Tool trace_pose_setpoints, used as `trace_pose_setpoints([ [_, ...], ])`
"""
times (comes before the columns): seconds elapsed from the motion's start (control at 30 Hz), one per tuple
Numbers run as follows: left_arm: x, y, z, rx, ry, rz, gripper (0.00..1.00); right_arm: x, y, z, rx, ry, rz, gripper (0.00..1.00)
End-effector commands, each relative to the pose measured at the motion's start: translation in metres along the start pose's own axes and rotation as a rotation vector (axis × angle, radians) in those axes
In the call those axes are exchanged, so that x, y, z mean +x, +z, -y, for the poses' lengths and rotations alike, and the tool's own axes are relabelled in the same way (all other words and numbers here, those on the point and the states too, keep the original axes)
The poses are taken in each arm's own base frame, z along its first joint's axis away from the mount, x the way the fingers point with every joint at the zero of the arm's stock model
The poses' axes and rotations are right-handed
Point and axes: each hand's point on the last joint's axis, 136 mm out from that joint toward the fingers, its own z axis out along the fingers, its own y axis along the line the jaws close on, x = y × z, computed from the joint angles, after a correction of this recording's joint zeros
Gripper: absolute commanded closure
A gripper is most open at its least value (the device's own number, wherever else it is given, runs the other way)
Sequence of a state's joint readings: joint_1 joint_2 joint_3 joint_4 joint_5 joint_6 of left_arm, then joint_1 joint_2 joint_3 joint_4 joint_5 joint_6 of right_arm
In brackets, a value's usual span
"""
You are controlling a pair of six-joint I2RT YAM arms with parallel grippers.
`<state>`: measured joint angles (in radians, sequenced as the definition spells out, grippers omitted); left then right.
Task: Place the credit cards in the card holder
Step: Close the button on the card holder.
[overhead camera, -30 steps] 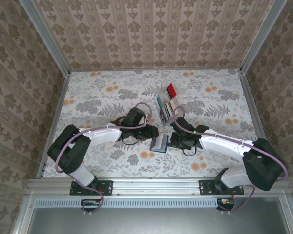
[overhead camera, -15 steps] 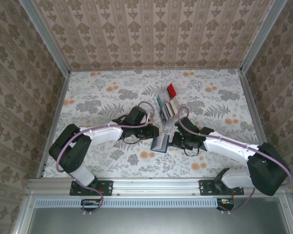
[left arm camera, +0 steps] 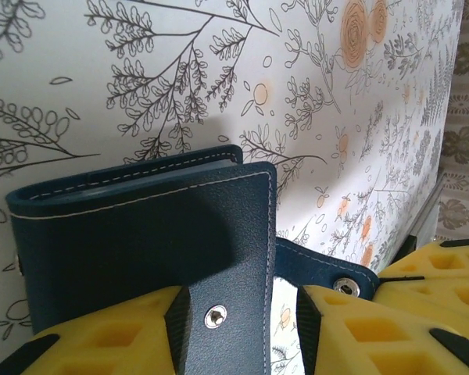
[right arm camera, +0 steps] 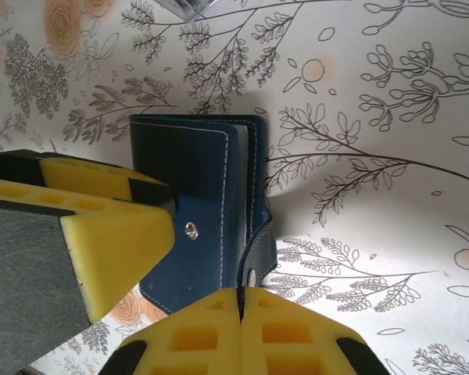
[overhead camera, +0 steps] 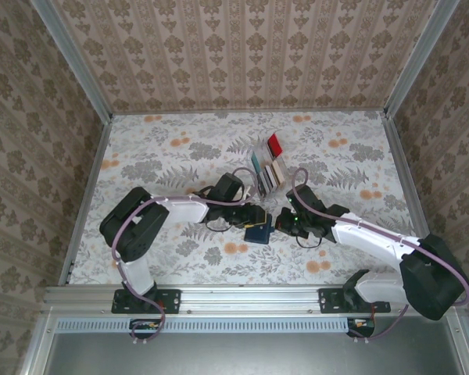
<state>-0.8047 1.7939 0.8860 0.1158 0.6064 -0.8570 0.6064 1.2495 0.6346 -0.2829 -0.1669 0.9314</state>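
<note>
The card holder (overhead camera: 258, 233) lies folded shut on the flowered table, dark navy with white stitching. My left gripper (overhead camera: 252, 216) is at its left side. In the left wrist view the cover (left arm camera: 141, 242) runs between the yellow fingers (left arm camera: 102, 336) of the left gripper (left arm camera: 242, 312). It touches the left pad and leaves a gap to the right one. My right gripper (right arm camera: 240, 301) is shut on the holder's snap tab (right arm camera: 262, 254) at the right edge. The credit cards (overhead camera: 267, 166), one red and one teal among them, stand in a clear rack behind.
The clear slotted rack (overhead camera: 264, 176) stands just behind both grippers, and its corner (right arm camera: 184, 6) shows at the top of the right wrist view. Metal rails (overhead camera: 86, 195) and patterned walls enclose the table. Both arms meet at the table's middle.
The card holder was open with its pale inside showing and is now folded shut. My left arm has reached farther right, up to the holder. My right gripper has closed on the tab.
</note>
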Motion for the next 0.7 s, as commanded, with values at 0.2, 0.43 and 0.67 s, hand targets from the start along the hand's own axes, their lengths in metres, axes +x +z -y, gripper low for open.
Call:
trace_pose_setpoints([
  [0.2,0.006,-0.004,-0.023,-0.073,-0.065,0.05,0.77,-0.003,0.01,-0.027,-0.113,0.017,-0.042,0.97],
  [0.43,0.004,-0.01,-0.016,-0.071,-0.038,0.066,0.76,0.001,0.028,-0.04,-0.13,0.01,-0.091,0.97],
  [0.67,0.002,-0.017,-0.011,-0.073,-0.015,0.084,0.73,0.001,0.042,-0.038,-0.096,0.019,-0.108,0.98],
])
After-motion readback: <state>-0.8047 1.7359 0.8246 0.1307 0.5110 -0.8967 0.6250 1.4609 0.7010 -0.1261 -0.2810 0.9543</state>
